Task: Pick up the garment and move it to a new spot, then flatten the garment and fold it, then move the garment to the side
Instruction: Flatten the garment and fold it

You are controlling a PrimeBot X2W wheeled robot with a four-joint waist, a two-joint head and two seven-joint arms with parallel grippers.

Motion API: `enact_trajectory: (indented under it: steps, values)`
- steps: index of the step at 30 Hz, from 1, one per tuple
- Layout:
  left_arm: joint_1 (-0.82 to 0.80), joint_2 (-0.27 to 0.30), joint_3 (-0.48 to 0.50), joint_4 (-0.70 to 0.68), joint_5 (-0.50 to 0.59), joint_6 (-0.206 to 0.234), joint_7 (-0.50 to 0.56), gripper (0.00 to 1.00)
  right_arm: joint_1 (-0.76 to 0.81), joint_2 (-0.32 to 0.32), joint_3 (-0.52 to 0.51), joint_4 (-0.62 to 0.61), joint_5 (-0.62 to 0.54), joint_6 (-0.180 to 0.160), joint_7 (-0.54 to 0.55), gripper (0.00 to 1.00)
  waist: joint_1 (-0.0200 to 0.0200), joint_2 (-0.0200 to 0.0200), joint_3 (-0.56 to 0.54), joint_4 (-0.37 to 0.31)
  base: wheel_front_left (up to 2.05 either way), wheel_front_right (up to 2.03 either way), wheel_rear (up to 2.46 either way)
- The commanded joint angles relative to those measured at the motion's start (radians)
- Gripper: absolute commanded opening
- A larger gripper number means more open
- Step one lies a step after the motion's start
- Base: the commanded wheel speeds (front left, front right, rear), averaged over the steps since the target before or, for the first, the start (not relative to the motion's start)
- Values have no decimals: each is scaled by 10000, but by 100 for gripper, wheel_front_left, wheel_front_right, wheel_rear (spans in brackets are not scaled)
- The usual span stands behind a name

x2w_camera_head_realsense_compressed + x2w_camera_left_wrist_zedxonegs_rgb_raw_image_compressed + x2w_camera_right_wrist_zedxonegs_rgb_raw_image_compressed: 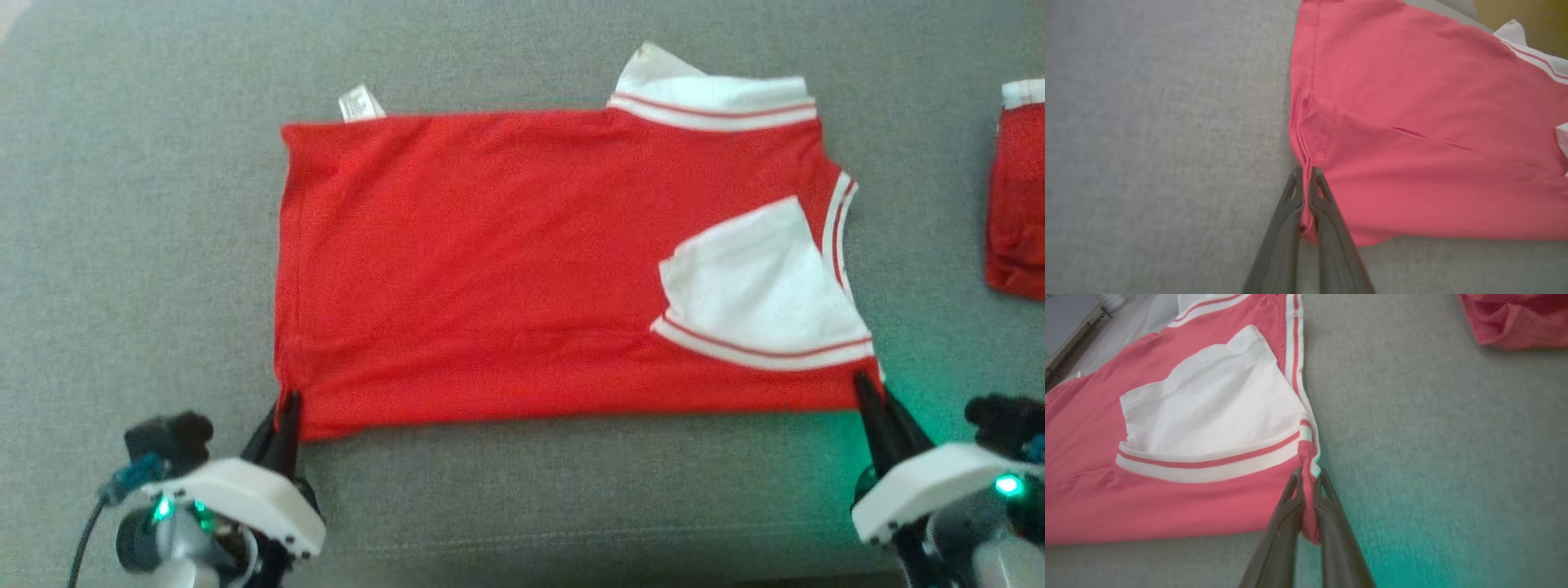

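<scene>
Cloth is pinched at both near corners: the left gripper (286, 406) is clamped on the near left corner of the red garment (490, 269), and the right gripper (864, 385) on the near right corner, just beside the white sleeve (759, 269). The garment lies flat in a folded rectangle on the grey padded surface (147, 204), with its collar (718, 98) at the right end. It looks light, soft and limp, likely to sag between holds, so catching every layer at both corners seems wise.

You can't read the tag (360, 104) on the shirt (506, 269): too small. Red cloth (1016, 196) cut off at right edge.
</scene>
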Motion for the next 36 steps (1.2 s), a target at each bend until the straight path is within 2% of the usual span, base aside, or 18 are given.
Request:
enact_trajectory:
  steps: [1, 5, 6, 7, 8, 9, 17, 22, 30, 36]
  values:
    - [74, 169, 420, -373, -107, 120, 47, 0, 230, -47, -22, -433, -84, 37, 83, 0, 0, -1, -126, 22, 0, 0, 0]
    - [465, 100, 383, -513, -201, 236, 198, 0, 744, 193, -161, -787, -119, 37, 357, 0, 0, -1, -254, 4, 0, 0, 0]
    - [500, 91, 360, -515, -207, 245, 219, 0, 829, 251, -174, -841, -87, 37, 437, 26, 0, -1, -273, -2, 0, 0, 0]
    - [523, 71, 330, -497, -221, 249, 247, 12, 905, 291, -191, -891, -93, 37, 487, 88, 0, -1, -309, -1, 0, 0, 0]
    - [537, 59, 306, -480, -215, 266, 255, 47, 967, 333, -174, -963, -78, 37, 512, 100, 0, -1, -337, -3, 0, 0, 0]
    - [546, 44, 284, -464, -195, 294, 244, 100, 1015, 377, -169, -1044, -47, 37, 505, 100, 0, -1, -364, -14, 0, 0, 0]
    - [415, 80, 208, -1239, 932, 944, -1276, 100, 650, 295, -46, -2549, -837, 37, -790, 100, 0, -1, -628, -170, 0, 0, 0]
    - [62, 139, 212, -2077, 1326, 1169, -1783, 100, 30, 184, 192, -3535, -1206, 37, -1068, 100, 0, -1, -740, -239, 0, 0, 0]
    - [-709, 359, 58, -2418, 1521, 1115, -1524, 100, -212, 220, 254, -3990, -1299, 37, -917, 100, 0, -1, -589, -214, 0, 0, 0]
    - [-2247, 446, -151, -1191, 1262, 591, -1028, 100, -372, 366, 330, -4060, -1279, 37, -932, 100, 0, -1, 25, -335, 0, 0, 0]
